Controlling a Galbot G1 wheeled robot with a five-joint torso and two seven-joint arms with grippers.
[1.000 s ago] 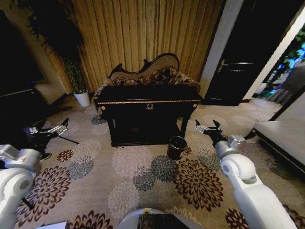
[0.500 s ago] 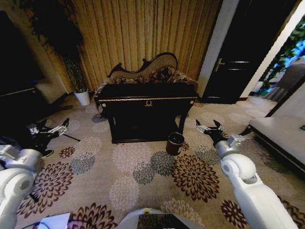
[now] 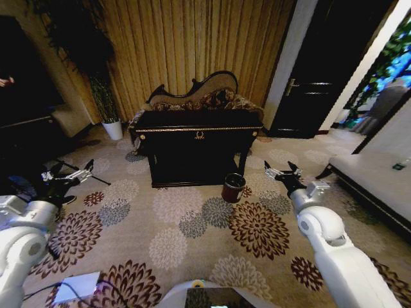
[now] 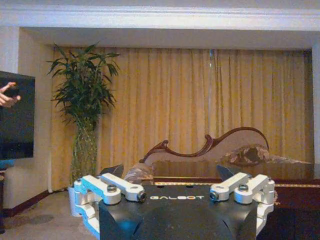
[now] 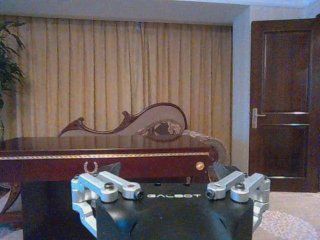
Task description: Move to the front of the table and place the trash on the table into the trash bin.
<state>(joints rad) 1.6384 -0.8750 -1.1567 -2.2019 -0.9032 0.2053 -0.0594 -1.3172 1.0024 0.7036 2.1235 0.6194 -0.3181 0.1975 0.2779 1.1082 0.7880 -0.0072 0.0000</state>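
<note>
Nearest: left claw [image 3: 72,174], held low and forward over the flowered carpet [image 3: 192,237] on the robot's left, fingers spread apart and holding nothing. Right claw [image 3: 282,173], mirrored on the robot's right, fingers likewise spread and unloaded. Both arms appear carried in a travel posture, clear of the furniture while the base drives; neither is reaching for anything.

Middle ground: trash bin [image 3: 233,187], small, round, dark maroon, standing on the carpet just beside the bench's front right leg, well below the bench top. Likely set there so items lifted off the top can be dropped within easy reach.

Beyond: bench [image 3: 198,151], black with a gold trim line and a gold front emblem, facing the robot, its back against a patterned curved-back sofa [image 3: 202,95]. The trash on its top cannot be made out from here; both wrist views skim the top edge-on and show no items.

Farthest: gold curtain [image 3: 192,51], potted plant in a white pot [image 3: 114,130] to the left, dark door [image 3: 314,83] to the right.

Change from the earlier pictures: the whole view has shifted, so the camera has moved with the base; the claws keep the same spread posture.
</note>
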